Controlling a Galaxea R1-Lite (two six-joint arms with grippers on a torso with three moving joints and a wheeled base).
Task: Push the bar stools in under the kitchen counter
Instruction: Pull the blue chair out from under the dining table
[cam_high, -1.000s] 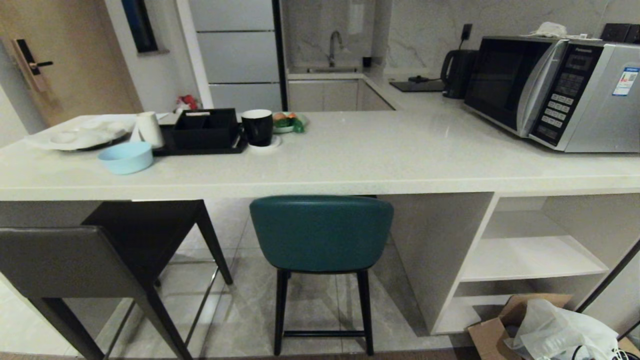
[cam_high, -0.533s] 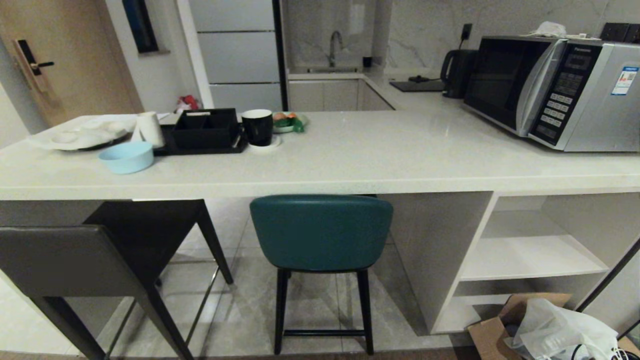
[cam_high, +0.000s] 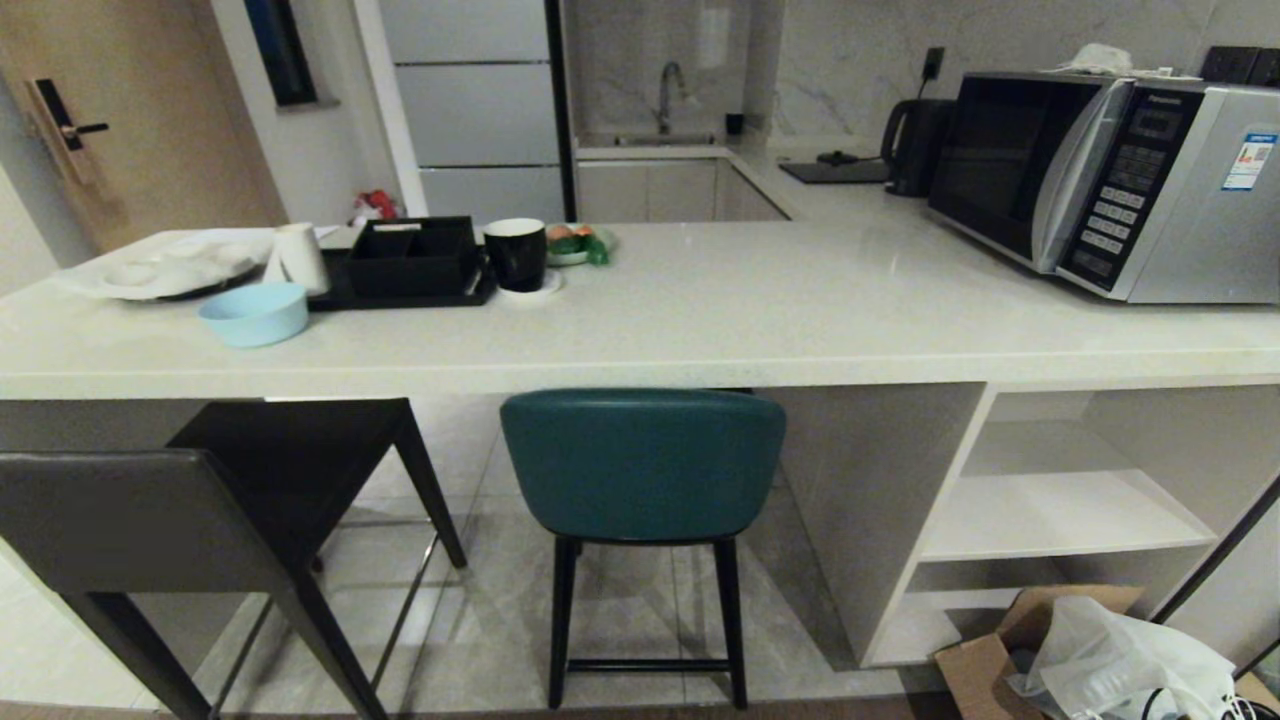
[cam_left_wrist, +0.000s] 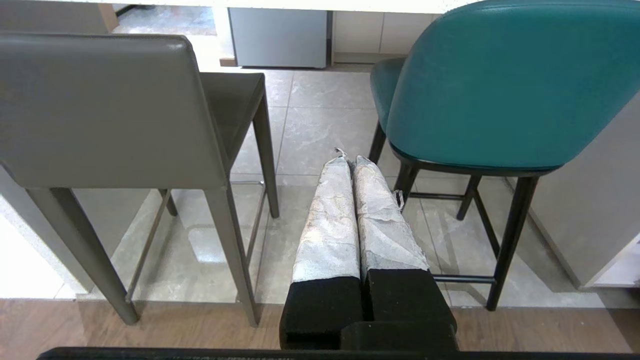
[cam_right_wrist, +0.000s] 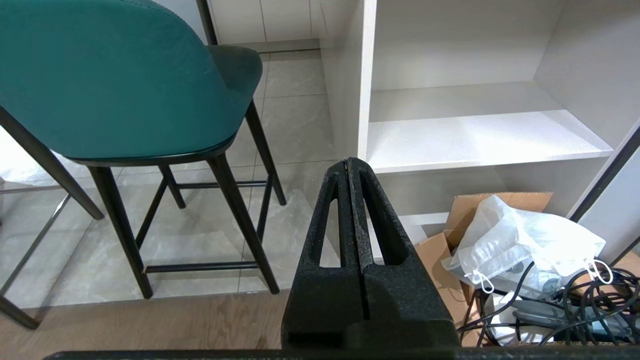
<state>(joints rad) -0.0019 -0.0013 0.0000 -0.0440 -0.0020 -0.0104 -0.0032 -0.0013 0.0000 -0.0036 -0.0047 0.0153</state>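
Note:
The kitchen counter runs across the head view, pale and speckled. A teal bar stool stands at its middle, back just below the counter edge, seat partly beneath. A dark grey bar stool stands at the left, its back well out from the counter, seat partly under it. Neither arm shows in the head view. My left gripper, fingers wrapped in silvery tape, is shut and empty, low between the grey stool and the teal stool. My right gripper is shut and empty, to the right of the teal stool.
On the counter sit a microwave, a blue bowl, a black tray with a box and a black mug. Open white shelves fill the counter's right end. A cardboard box with a plastic bag and cables lies on the floor there.

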